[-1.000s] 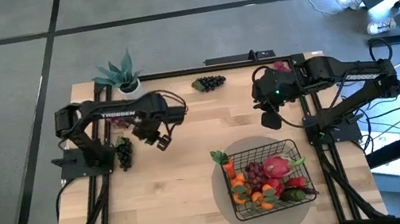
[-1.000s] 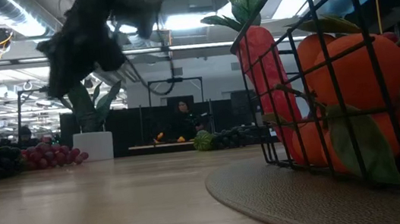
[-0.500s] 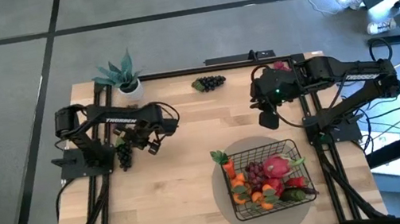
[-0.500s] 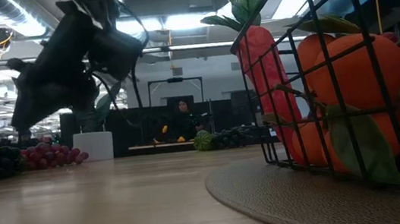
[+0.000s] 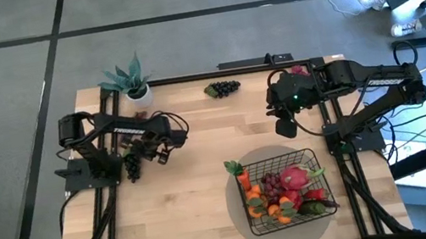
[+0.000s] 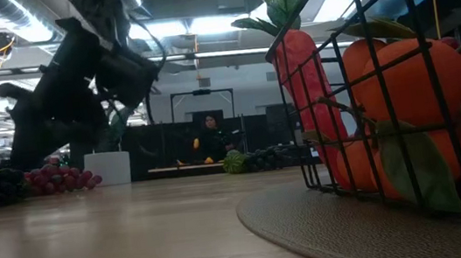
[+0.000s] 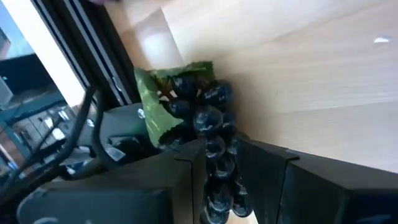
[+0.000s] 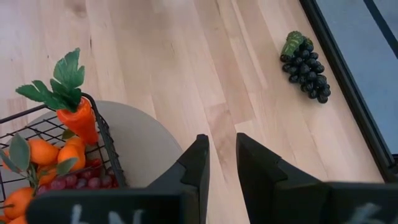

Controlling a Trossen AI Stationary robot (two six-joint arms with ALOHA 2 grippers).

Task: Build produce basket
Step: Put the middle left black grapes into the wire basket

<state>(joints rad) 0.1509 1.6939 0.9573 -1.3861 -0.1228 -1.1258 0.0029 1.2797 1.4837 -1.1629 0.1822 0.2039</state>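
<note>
Left gripper (image 7: 221, 168), fingers slightly open, hovers above the dark grape bunch (image 7: 202, 112) far left of the basket (image 5: 284, 187), bunch's long axis running below the gap between its fingers.

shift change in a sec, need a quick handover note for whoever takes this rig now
Left gripper: slightly open, fingers still above a dark grape bunch at the table's left edge, not closed on it.
Right gripper: empty, nearly shut, hovering beyond the basket.
Done: carrot, dragon fruit, oranges and other produce in the basket.
Left: this bunch, the dark bunch at the far edge, red grapes by the left arm.
</note>
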